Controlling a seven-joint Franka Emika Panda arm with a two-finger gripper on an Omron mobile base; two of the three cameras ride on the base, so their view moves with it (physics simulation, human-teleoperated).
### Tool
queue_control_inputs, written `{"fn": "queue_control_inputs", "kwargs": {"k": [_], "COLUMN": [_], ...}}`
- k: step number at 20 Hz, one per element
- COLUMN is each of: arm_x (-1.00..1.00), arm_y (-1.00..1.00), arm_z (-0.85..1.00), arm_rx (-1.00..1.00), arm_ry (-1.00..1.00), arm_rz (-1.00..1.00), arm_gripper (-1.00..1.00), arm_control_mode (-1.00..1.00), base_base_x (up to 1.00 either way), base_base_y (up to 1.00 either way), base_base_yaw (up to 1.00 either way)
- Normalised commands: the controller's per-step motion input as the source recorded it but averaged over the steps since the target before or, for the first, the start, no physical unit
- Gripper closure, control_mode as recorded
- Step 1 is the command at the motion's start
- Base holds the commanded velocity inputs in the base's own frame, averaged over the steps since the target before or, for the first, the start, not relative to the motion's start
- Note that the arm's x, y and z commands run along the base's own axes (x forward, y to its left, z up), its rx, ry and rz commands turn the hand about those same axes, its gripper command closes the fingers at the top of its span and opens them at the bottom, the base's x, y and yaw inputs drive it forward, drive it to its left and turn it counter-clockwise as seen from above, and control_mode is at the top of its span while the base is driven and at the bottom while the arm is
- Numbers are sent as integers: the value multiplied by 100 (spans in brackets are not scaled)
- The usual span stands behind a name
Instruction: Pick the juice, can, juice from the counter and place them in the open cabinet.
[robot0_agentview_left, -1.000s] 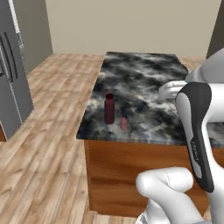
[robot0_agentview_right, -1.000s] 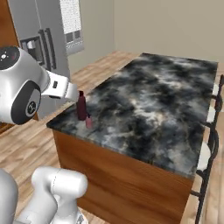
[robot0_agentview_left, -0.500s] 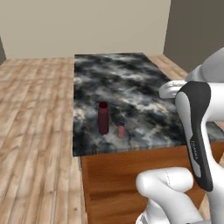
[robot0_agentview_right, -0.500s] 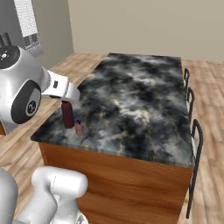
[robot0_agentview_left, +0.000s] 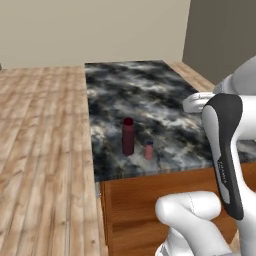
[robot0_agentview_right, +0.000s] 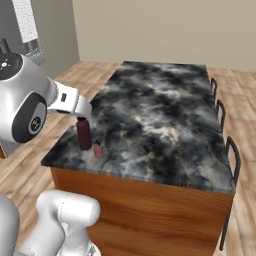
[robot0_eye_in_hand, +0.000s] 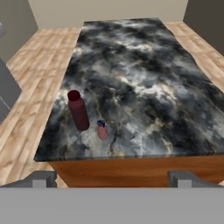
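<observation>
The small red can (robot0_eye_in_hand: 102, 130) stands on the marbled counter (robot0_eye_in_hand: 144, 83), near its front corner. A taller dark maroon bottle (robot0_eye_in_hand: 78, 110) stands just beside the can, not touching it. The gripper (robot0_eye_in_hand: 112, 178) hangs in the air in front of the counter, well apart from both. Its two fingers are spread wide and hold nothing.

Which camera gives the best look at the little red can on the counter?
The hand view: the can stands unobstructed beside the taller maroon bottle, top visible. Both base views show it smaller; in the right one the arm crowds the bottle next to it.
</observation>
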Motion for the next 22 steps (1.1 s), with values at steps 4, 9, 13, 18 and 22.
{"fn": "queue_control_inputs", "kwargs": {"k": [4, 9, 13, 18, 22], "arm_x": [0, 0, 0, 0, 0], "arm_y": [0, 0, 0, 0, 0], "arm_z": [0, 0, 0, 0, 0], "arm_rx": [0, 0, 0, 0, 0], "arm_ry": [0, 0, 0, 0, 0], "arm_rz": [0, 0, 0, 0, 0], "arm_gripper": [-100, -100, -100, -100, -100], "arm_control_mode": [100, 100, 100, 100, 100], "base_base_x": [53, 41, 24, 0, 0], "base_base_y": [27, 22, 10, 0, 0], "base_base_yaw": [-1, -2, -2, 0, 0]}}
